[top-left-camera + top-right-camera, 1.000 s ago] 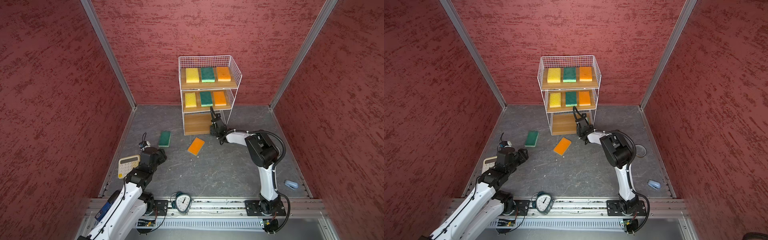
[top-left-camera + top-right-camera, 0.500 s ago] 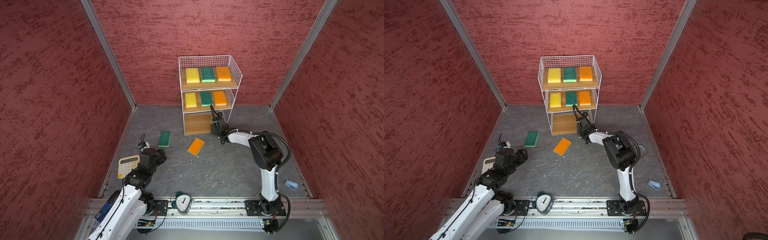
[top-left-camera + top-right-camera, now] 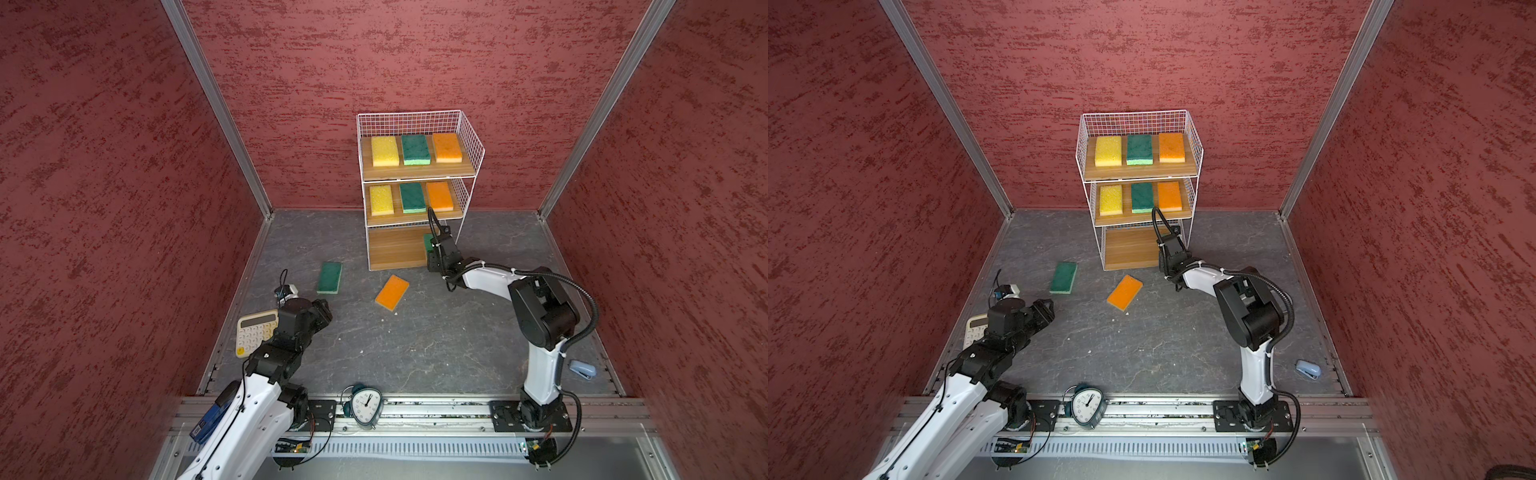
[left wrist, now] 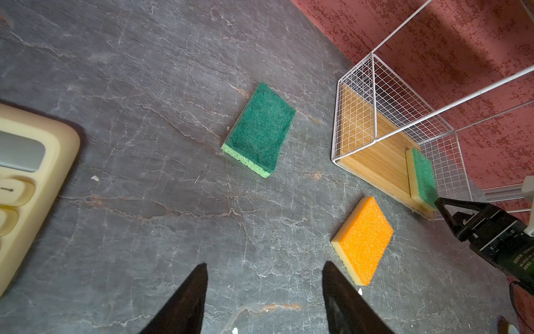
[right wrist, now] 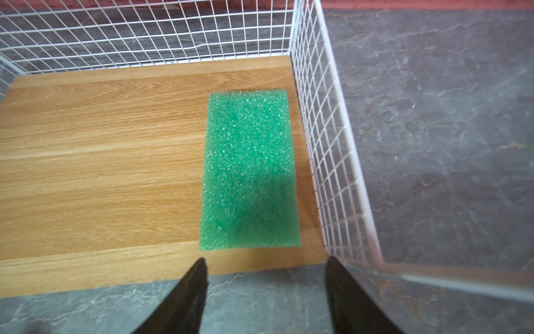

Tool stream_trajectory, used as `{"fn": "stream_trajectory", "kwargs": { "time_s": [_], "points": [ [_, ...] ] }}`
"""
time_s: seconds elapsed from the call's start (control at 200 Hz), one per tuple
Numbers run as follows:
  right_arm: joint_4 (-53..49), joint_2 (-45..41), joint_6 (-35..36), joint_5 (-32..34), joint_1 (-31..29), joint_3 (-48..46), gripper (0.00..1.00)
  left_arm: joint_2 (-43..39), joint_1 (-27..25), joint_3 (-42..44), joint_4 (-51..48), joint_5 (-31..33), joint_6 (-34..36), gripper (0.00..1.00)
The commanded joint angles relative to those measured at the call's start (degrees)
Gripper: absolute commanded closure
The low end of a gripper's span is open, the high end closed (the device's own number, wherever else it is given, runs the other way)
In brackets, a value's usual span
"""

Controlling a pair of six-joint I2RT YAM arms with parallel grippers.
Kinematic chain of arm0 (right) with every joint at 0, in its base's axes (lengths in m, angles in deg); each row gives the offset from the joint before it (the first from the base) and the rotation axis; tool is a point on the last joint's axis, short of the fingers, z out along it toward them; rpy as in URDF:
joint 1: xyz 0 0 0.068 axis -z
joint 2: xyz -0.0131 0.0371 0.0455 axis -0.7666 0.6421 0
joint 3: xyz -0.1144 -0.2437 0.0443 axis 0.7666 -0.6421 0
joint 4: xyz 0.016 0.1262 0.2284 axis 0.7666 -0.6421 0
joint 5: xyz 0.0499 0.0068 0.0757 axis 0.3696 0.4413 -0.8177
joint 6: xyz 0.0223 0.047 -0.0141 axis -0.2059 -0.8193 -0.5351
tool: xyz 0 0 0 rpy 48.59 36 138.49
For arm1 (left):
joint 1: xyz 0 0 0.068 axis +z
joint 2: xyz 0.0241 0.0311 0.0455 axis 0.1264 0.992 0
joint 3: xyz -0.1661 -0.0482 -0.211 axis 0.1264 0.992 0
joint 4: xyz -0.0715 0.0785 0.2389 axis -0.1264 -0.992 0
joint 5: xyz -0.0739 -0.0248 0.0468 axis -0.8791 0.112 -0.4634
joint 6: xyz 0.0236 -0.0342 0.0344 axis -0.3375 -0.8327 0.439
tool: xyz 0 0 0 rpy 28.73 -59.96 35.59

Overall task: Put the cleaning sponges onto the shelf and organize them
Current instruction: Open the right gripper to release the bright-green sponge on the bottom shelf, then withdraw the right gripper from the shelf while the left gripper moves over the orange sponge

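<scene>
Seven flat rectangular foam sponges lie on the white wire-grid shelf with wooden boards (image 3: 471, 141): three on each upper tier, and one green-faced sponge (image 5: 248, 170) at the right end of the bottom board. Two are left on the grey floor (image 3: 415, 345): a dark green sponge (image 3: 329, 277) and an orange sponge (image 3: 392, 292). The right gripper (image 5: 265, 260), jaws apart and empty, points at the bottom board's front edge. The left gripper (image 4: 264, 264), jaws apart and empty, hovers low beside the cream calculator (image 3: 255, 334).

Nine sponges (image 3: 329, 277) and one shelf (image 3: 395, 249) were on view.
Four green sponges (image 3: 415, 148), three orange sponges (image 3: 447, 147) and two yellow sponges (image 3: 384, 151) made up the nine; the shelf had three tiers; there were also one calculator (image 3: 255, 332), one clock (image 3: 365, 409), one blue stapler (image 3: 582, 369) and two robot arms (image 3: 544, 365).
</scene>
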Motion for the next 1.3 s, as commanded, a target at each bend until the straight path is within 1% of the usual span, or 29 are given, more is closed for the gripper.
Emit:
{"fn": "stream_trajectory", "kwargs": {
  "time_s": [0.0, 0.085, 0.185, 0.546, 0.792, 0.947, 1.292],
  "points": [
    [0.1, -2.3, -1.7, -3.6, 0.8, -1.4, 0.43, -0.7, -0.3, -0.4, -1.0, 0.1, -0.5, 0.36],
    [0.4, -2.1, -1.7, -4.5, 0.8, -1.7, 0.48, -0.8, -0.5, -0.4, -1.1, 0.3, -0.6, 0.36],
    [-0.4, -1.4, -2.0, -4.7, 0.8, -1.0, 0.51, -1.0, -0.7, -0.3, -1.4, 0.6, -0.6, 0.36],
    [-0.5, 0.2, -3.4, -5.4, 0.8, 0.1, 0.53, -1.4, -0.7, -0.3, -2.0, 1.3, -0.7, 0.36],
    [0.8, 2.0, -3.3, -4.9, 0.8, 1.4, 0.58, -1.4, -0.7, -0.4, -2.4, 1.6, -0.6, 0.37],
    [2.6, 2.7, -4.4, -5.3, 0.8, 1.3, 0.59, -1.4, -0.7, -0.6, -2.4, 1.8, -0.5, 0.37],
    [3.4, 4.5, -4.9, -2.9, 0.9, 1.9, 0.6, -1.0, -0.7, -1.1, -2.8, 2.1, -0.1, 0.37]
  ]
}}
